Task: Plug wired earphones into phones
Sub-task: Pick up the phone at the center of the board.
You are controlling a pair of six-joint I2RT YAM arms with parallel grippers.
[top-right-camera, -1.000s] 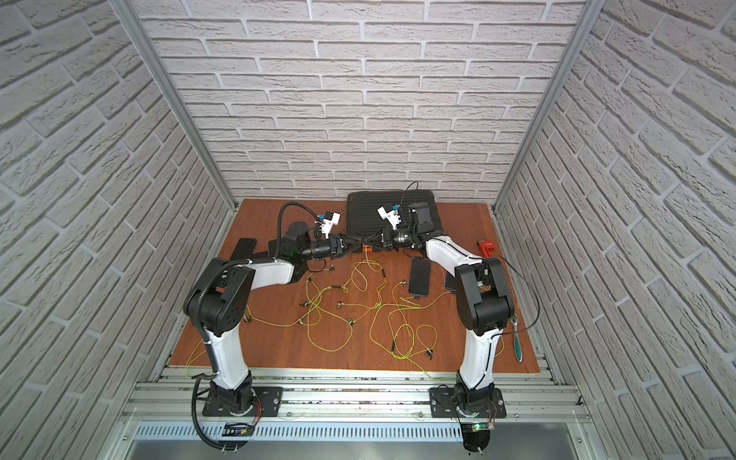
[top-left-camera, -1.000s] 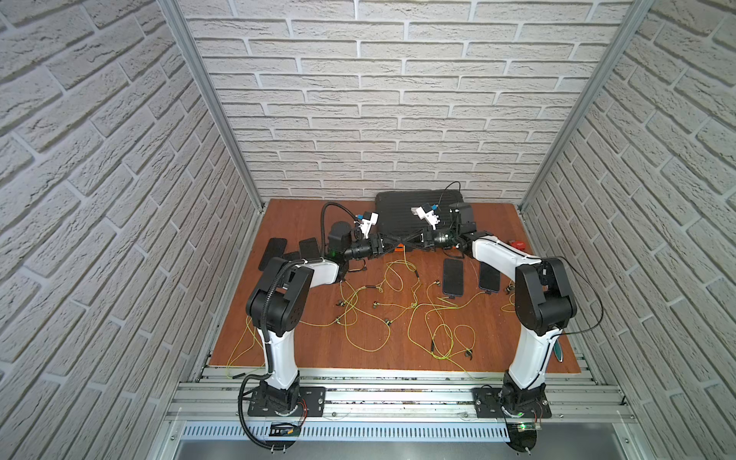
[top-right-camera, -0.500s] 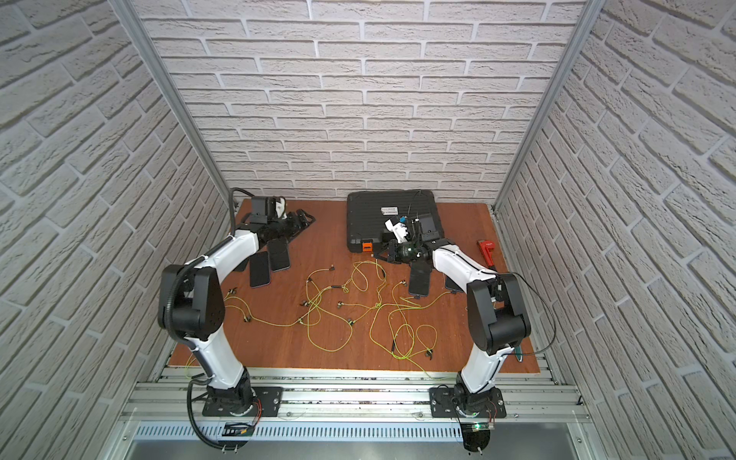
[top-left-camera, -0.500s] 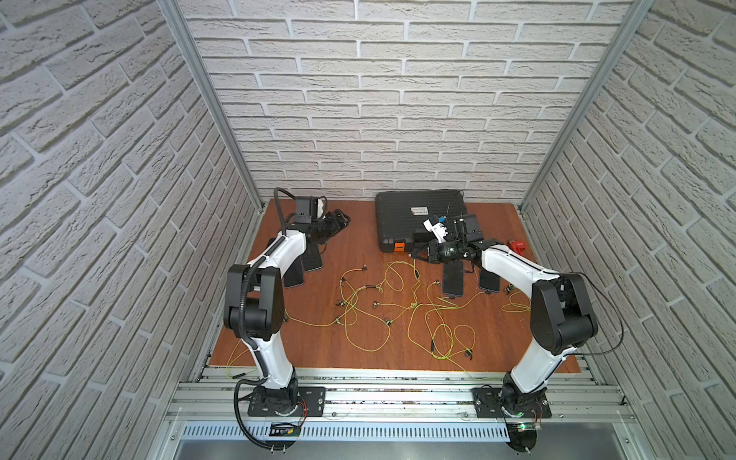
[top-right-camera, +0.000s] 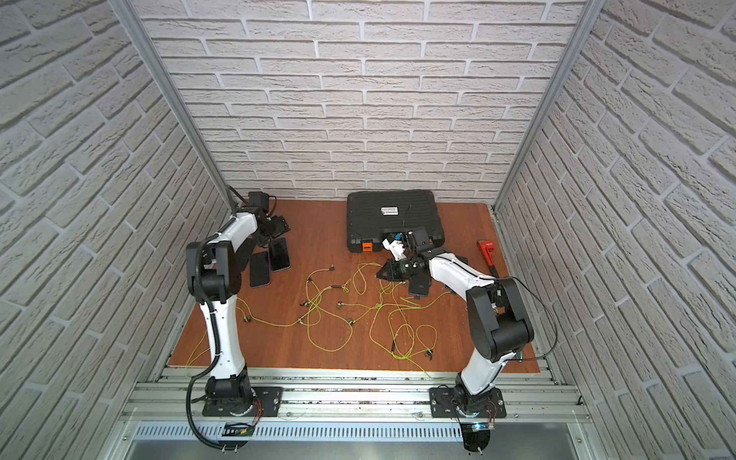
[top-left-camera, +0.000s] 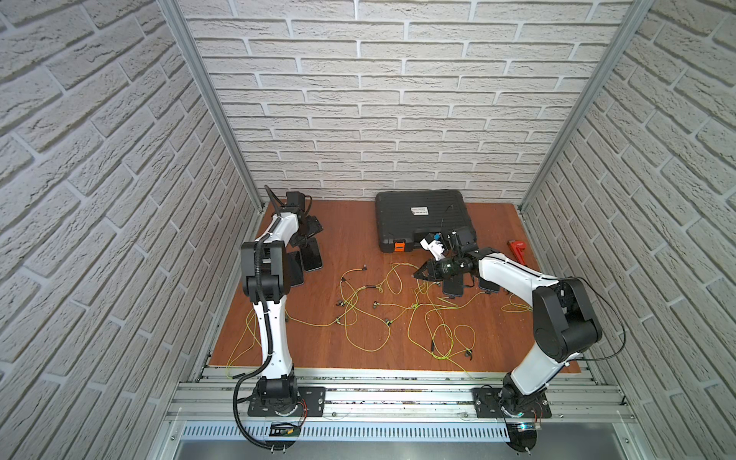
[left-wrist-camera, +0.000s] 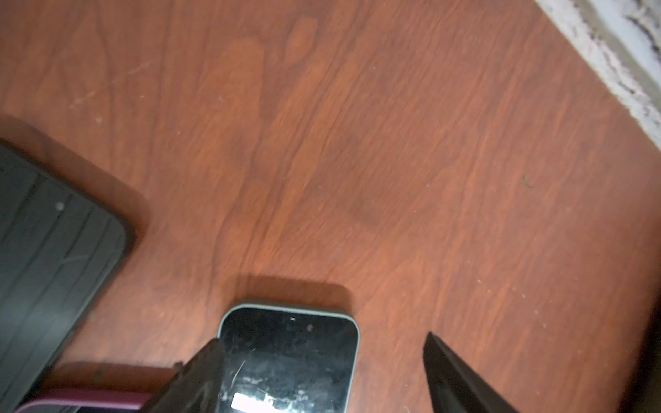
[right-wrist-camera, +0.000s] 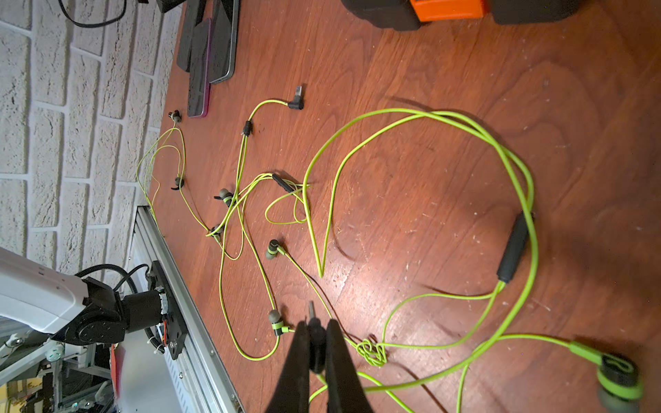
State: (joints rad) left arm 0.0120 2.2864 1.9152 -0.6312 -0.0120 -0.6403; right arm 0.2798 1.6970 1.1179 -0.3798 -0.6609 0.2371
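Two arms stand well apart. The left gripper (left-wrist-camera: 322,339) hangs over the cluster of phones (top-left-camera: 312,261) at the left edge of the counter (top-left-camera: 350,223), its fingers (left-wrist-camera: 200,375) spread wide and holding nothing. Between them lies the short end of a pale-edged phone (left-wrist-camera: 289,357). Its long axis runs back under the wrist, so the fingers straddle its width. The right gripper (right-wrist-camera: 317,323) sits across the counter just beside two further phones (top-left-camera: 454,290). Its fingers pinch a small dark plug (right-wrist-camera: 312,310) whose metal tip juts past the fingertips, toward the tangled wired earphones (right-wrist-camera: 514,246). The left arm is the nearer to the pale-edged phone. Plug and phone lie well apart, so one likely has to travel to the other before any insertion.
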